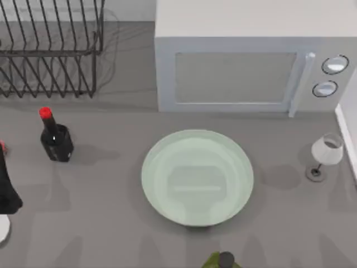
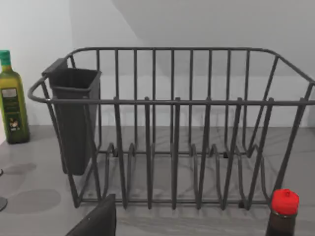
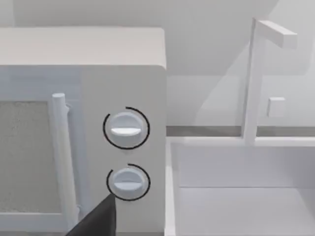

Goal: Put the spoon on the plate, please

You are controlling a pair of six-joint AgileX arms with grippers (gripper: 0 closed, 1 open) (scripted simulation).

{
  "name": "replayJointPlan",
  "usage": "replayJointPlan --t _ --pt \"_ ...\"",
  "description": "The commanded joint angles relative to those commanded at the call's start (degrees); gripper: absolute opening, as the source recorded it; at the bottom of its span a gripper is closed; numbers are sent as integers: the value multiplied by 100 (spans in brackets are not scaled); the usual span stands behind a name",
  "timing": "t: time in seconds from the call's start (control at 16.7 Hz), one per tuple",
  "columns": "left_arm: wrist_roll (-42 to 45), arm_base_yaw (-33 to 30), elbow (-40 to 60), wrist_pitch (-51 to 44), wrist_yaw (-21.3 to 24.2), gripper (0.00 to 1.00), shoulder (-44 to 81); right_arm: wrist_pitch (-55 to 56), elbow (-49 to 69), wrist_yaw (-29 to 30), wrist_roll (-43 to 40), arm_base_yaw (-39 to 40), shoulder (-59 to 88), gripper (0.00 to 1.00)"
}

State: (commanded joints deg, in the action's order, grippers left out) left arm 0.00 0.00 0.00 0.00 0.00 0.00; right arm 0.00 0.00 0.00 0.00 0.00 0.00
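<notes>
Spoon (image 1: 3, 229): one, at the far left edge of the top view, well apart from the plate. Its white bowl showed at lower left and a small red tip above, with the middle hidden behind the left gripper.
Plate (image 1: 146, 173): one, large, round, pale mint green with a shallow rim. It lay flat in the centre of the top view with nothing on it.
Left gripper (image 1: 8, 192): a dark shape at the left edge, over the spoon's middle. Whether it held the spoon could not be told.
Right gripper (image 3: 96, 221): a dark wedge low in the right wrist view, before the microwave. How wide it stood could not be told.
Bottles: three, a dark red-capped bottle (image 1: 56, 142) at left, a green oil bottle (image 2: 12, 103) beside the rack and a green dark-capped one at the bottom edge of the top view.
Wine glass (image 1: 325, 152): one, upright, at right.
Microwave (image 1: 234, 78): one, at upper centre, with two dials (image 1: 334, 65).
Dish rack (image 1: 50, 50): one, at upper left, with one cutlery cup (image 2: 74, 118).
</notes>
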Motion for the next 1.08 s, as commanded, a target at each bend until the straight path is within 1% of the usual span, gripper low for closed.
replayJointPlan --t 0.24,0.36,0.48,0.66,1.08 --pt "-5 15 161 -158 -2 100 179 0 0 0 0 0 0 100" --pt "-18 38 518 -490 5 100 590 0 0 0 0 0 0 100" --pt "-36 63 1075 -941 23 100 1240 0 0 0 0 0 0 100" --pt "-77 131 2244 -1798 45 100 2662 0 0 0 0 0 0 100" --pt "-226 426 5131 -4124 53 100 7129 0 0 0 0 0 0 100"
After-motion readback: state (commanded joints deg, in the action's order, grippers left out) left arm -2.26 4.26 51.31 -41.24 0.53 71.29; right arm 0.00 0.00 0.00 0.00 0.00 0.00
